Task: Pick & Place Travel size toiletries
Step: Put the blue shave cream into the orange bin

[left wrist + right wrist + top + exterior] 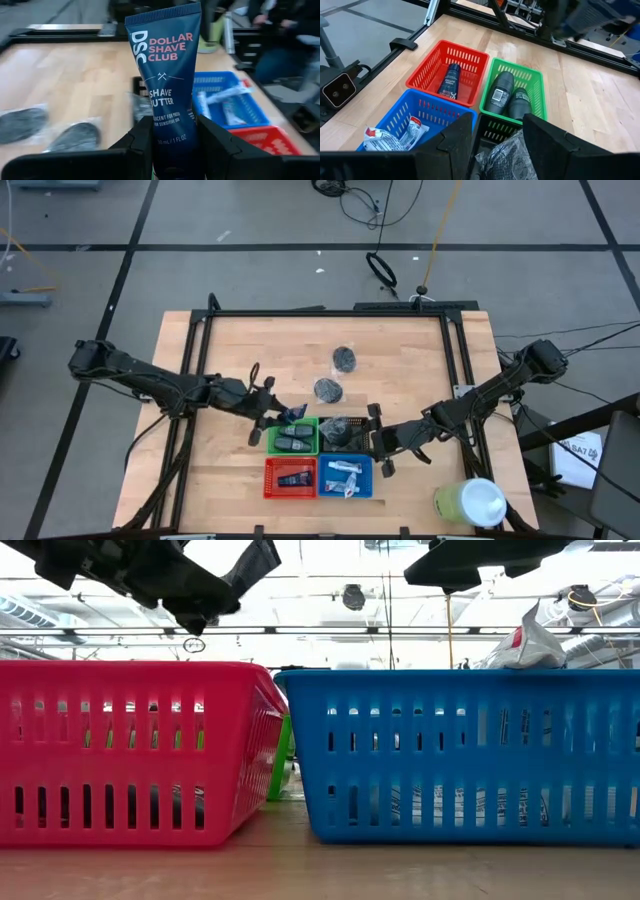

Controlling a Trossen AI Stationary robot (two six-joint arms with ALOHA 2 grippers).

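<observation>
Travel size toiletries lie partly sorted into four trays near the front of the desk (pixel 230 340). One dark blue tube (pixel 167 85) of shave butter is clamped between the fingers of the left gripper (pixel 172 145), which hangs above the desk just beside the green tray (pixel 293 436); in the high view the tube (pixel 292 413) shows over the middle of that tray's far edge. Inside the green tray two dark grey ovals (pixel 506 92) lie side by side. Next to it, the red tray (pixel 449 72) holds another dark blue tube (pixel 450 80), and the blue tray (pixel 417 120) holds white-and-blue tubes (pixel 390 137).

Over the black tray (pixel 345 435) sits the right gripper (pixel 497 135), with a dark mesh puff (pixel 512 155) in clear wrap in the tray below its fingers; they are part open and empty. Two more mesh puffs (pixel 336 375) rest on the bare desk beyond the trays, one just behind the other, well apart from both grippers.

A big pale green cylinder (pixel 470 502) with a white top stands at the desk's front right corner. From the low view only the red tray (pixel 130 750) and blue tray (pixel 470 755) fill the frame, with a sliver of the green one between them and the arms dark overhead.
</observation>
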